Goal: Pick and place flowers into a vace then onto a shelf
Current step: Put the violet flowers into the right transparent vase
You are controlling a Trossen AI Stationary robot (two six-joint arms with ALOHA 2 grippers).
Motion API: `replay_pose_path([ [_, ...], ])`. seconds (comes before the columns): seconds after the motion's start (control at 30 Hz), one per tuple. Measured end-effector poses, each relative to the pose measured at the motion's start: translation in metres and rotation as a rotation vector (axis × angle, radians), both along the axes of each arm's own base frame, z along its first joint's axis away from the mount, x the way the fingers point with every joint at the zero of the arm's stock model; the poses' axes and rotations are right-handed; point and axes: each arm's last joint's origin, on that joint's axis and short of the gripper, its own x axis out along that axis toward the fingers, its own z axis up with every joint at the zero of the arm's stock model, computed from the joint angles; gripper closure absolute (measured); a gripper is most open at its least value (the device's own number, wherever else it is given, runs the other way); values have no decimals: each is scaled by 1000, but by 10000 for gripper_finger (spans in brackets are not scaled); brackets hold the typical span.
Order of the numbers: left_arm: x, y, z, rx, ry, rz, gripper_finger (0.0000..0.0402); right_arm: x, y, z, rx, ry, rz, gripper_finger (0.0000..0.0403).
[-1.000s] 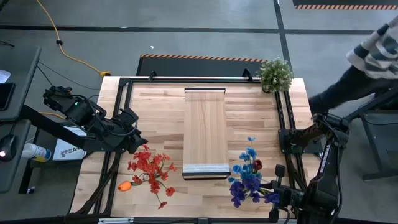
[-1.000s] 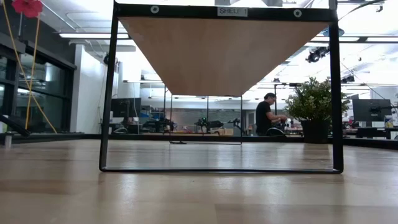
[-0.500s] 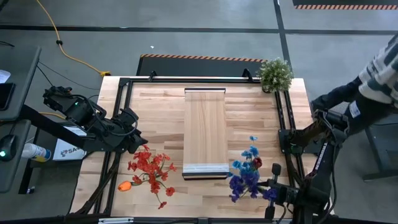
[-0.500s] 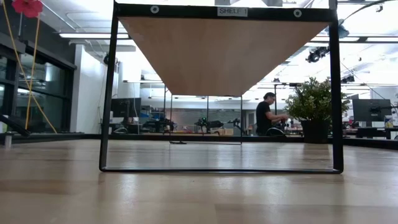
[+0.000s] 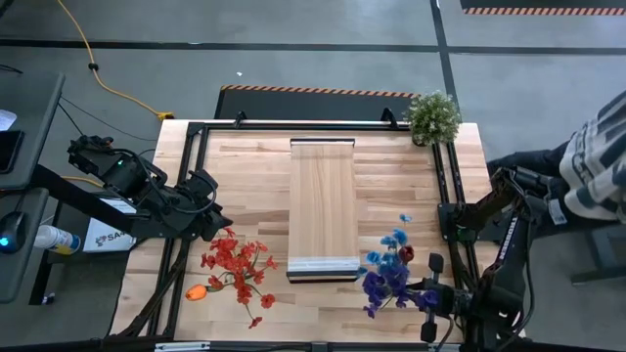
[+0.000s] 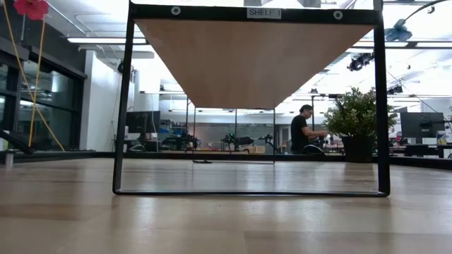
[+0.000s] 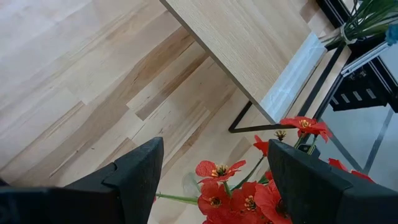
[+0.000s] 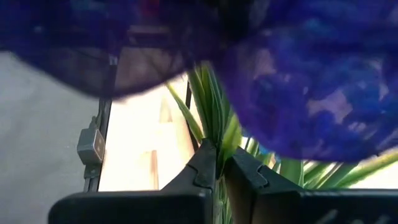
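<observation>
The blue and purple long-stemmed artificial flowers (image 5: pixel 391 274) are held by their green stems in the right gripper (image 5: pixel 430 296), its dark fingers (image 8: pixel 205 163) pinched tight, at the near right corner of the slatted wooden table (image 5: pixel 245 186). The red and orange artificial flowers (image 5: pixel 235 269) stand upright at the near left of the table, just ahead of the left gripper (image 5: pixel 217 223), whose jaws are spread wide over them, holding nothing. Between the two bunches stands the raised light-wood plank shelf (image 5: pixel 324 207).

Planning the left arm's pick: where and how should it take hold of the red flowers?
Grip the red flowers low on their thin green stems, below the heads. The left gripper, open above them, should likely come in from the side with fingers straddling the stems; the heads are wide and soft.
</observation>
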Motion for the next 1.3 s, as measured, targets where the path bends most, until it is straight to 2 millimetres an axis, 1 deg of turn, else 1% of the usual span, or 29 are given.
replay_pose_path([
  [0.37,0,0,0,3,-1,2,80,0,1,1,10,-11,-2,384],
  [0.67,0,0,0,3,-1,2,80,2,3,1,55,-20,-6,342],
  [0.93,0,0,0,3,-1,2,80,7,1,1,69,-14,-22,309],
  [1.3,0,0,0,3,-1,2,80,4,3,1,123,18,-6,261],
])
